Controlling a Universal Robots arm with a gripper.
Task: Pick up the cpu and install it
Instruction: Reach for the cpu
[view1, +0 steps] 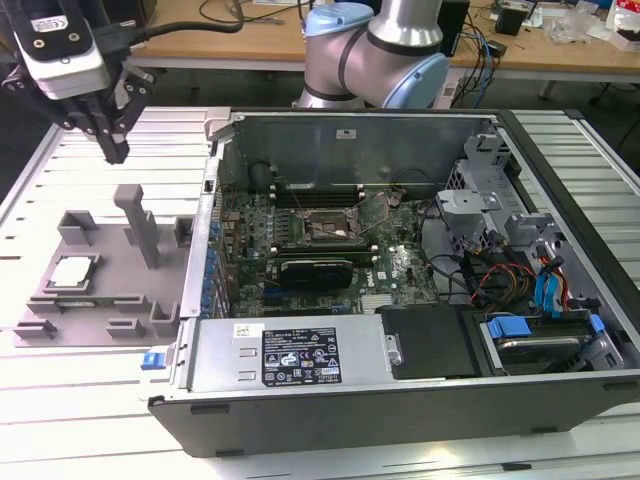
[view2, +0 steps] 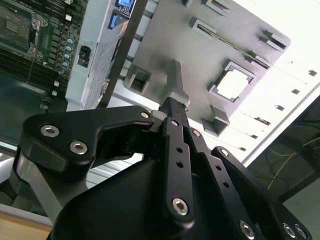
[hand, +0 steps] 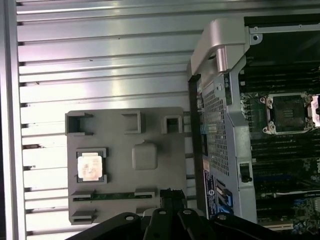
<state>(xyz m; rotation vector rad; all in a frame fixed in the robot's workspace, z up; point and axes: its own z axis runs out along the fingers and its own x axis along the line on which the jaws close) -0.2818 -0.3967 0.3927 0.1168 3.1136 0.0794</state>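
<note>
1. Slatted metal table: the surface under everything, nearest the exterior view.
2. Open computer case: lies on its side on the table with the interior facing up. A power supply with a printed label sits along its near wall.
3. Grey fixture: sits on the table just beside the case, at the exterior view's left. It has several recesses and an upright post.
4. The cpu: lies flat, silvery top up, in a square recess of the fixture, outside the case. It shows in both wrist views. Nothing is touching it.
5. Expansion card: long and dark, standing on the motherboard in the middle of the case.
6. Socket: a black square frame on the motherboard, just beyond the card. It also shows in the first wrist view.
7. Gripper: hangs in the air above the table, high over the fixture and well apart from the cpu. Its black fingers are pressed together at the tips, with nothing between them.
8. Robot arm: silver and pale blue, rising behind the case.
9. Wooden bench: farthest back, with cables lying on it.
</note>
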